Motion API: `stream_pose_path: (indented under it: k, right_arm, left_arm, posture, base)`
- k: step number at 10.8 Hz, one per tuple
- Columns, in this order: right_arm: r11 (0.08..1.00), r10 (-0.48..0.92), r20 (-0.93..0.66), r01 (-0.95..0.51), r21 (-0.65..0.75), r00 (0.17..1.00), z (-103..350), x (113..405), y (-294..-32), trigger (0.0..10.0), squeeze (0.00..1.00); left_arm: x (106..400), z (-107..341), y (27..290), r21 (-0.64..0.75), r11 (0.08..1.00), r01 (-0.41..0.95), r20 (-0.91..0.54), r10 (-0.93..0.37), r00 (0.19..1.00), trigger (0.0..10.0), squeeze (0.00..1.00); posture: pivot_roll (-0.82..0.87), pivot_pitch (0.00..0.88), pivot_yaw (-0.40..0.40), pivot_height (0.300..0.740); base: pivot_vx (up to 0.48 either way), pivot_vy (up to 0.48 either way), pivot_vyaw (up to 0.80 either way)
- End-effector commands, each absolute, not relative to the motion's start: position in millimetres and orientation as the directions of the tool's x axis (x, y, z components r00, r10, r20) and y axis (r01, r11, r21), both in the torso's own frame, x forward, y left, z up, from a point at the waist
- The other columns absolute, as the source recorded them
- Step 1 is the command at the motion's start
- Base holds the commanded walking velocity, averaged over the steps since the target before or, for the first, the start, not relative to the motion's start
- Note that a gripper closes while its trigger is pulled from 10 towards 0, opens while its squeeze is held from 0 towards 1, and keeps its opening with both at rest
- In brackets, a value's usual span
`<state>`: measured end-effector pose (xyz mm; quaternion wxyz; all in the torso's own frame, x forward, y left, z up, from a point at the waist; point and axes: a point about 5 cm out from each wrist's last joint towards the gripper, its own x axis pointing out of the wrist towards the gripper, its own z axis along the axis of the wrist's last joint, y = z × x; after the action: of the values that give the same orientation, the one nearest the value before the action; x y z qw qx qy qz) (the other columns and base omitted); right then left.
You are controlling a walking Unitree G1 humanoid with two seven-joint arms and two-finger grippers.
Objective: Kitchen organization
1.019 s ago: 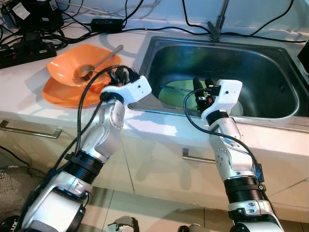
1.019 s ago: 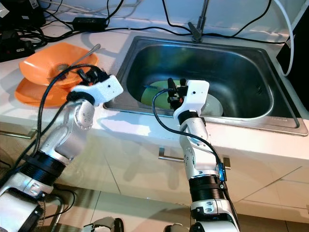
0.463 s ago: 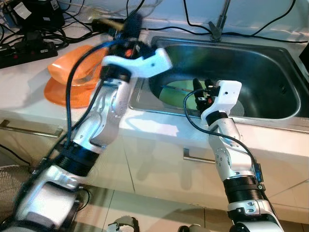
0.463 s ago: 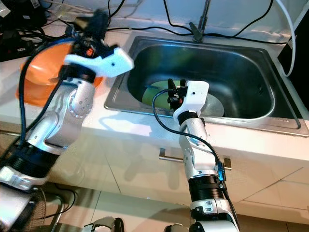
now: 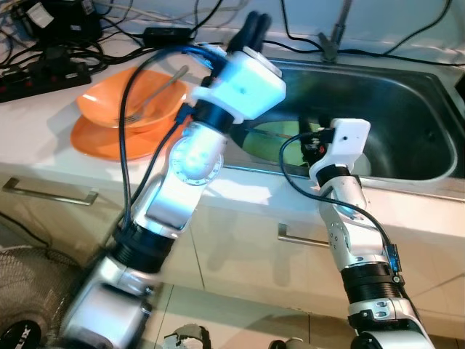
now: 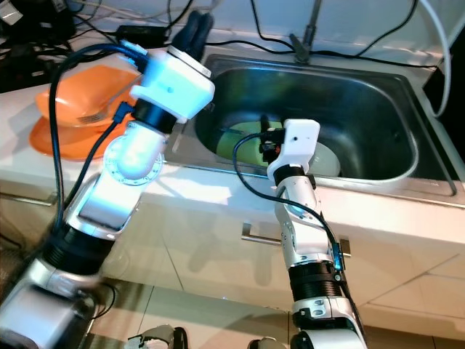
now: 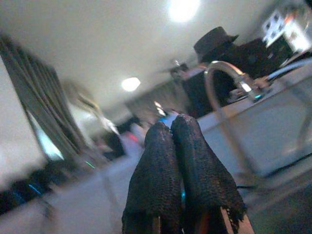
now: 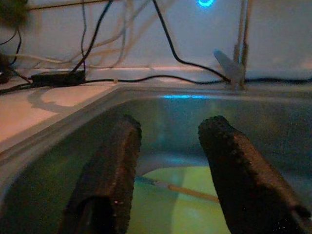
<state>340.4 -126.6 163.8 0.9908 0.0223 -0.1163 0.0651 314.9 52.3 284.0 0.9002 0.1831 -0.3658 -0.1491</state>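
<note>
1. Right wrist view: the right pincer (image 8: 168,170) hangs inside the steel sink (image 8: 68,131) with its fingers apart, and the green plate (image 8: 165,195) lies on the sink floor below and between them, a thin utensil (image 8: 180,190) resting across it.
2. The head views add the left pincer (image 5: 254,25), raised above the sink's left rim with its fingers pressed together and pointing upward, holding nothing.
3. On the counter (image 5: 43,156) to the left, an orange bowl (image 5: 120,109) sits on an orange plate (image 5: 102,142), a fork (image 5: 156,91) lying in the bowl.
4. The left wrist view alone shows the curved faucet (image 7: 226,73) beyond the closed fingers.
</note>
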Motion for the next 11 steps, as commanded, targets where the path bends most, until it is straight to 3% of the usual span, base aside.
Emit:
stream_pose_path:
  k: [1, 3, 8, 9, 10, 11]
  right_arm:
    - [0.988, 0.154, 0.271, -0.145, -0.054, 0.95, 171.9, 340.3, -123.3, 10.0, 1.0]
    - [0.958, 0.249, 0.33, -0.18, -0.225, 0.911, 185.7, 338.1, -116.4, 10.0, 1.0]
    - [0.906, 0.385, 0.395, -0.261, -0.332, 0.834, 208.7, 332.7, -93.0, 10.0, 1.0]
    - [0.892, 0.416, 0.375, -0.291, -0.347, 0.828, 205.4, 331.2, -87.7, 10.0, 0.28]
    - [0.887, 0.427, 0.367, -0.304, -0.349, 0.826, 203.8, 330.6, -85.8, 10.0, 0.0]
    - [0.883, 0.435, 0.363, -0.311, -0.35, 0.824, 202.8, 329.8, -83.3, 10.0, 0.0]
  left_arm:
    - [315.4, 284.4, 59.1, 0.356, 0.91, 0.211, 0.602, -0.396, 0.694, 10.0, 0.0]
    - [315.2, 282.9, 70.8, 0.24, 0.935, 0.261, 0.614, -0.355, 0.705, 10.0, 0.0]
    - [319.7, 280.6, 85.9, 0.114, 0.926, 0.361, 0.592, -0.355, 0.724, 10.0, 0.0]
    - [318.5, 279.7, 84.7, 0.066, 0.906, 0.418, 0.587, -0.374, 0.718, 10.0, 0.0]
    - [317.7, 280.8, 83.8, 0.044, 0.891, 0.452, 0.588, -0.39, 0.709, 10.0, 0.0]
    - [317.2, 280.6, 81.4, 0.036, 0.865, 0.501, 0.569, -0.429, 0.701, 10.0, 0.0]
  posture:
    - [0.08, 0.062, 0.018, 0.74]
    - [0.08, 0.065, 0.015, 0.74]
    - [0.08, 0.042, 0.021, 0.74]
    - [0.08, 0.041, 0.025, 0.74]
    - [0.08, 0.041, 0.025, 0.74]
    - [0.08, 0.049, 0.033, 0.74]
  base:
    - [0.0, 0.0, 0.0]
    - [0.0, 0.0, 0.0]
    - [0.0, 0.0, 0.0]
    - [0.0, 0.0, 0.0]
    - [0.0, 0.0, 0.0]
    - [0.0, 0.0, 0.0]
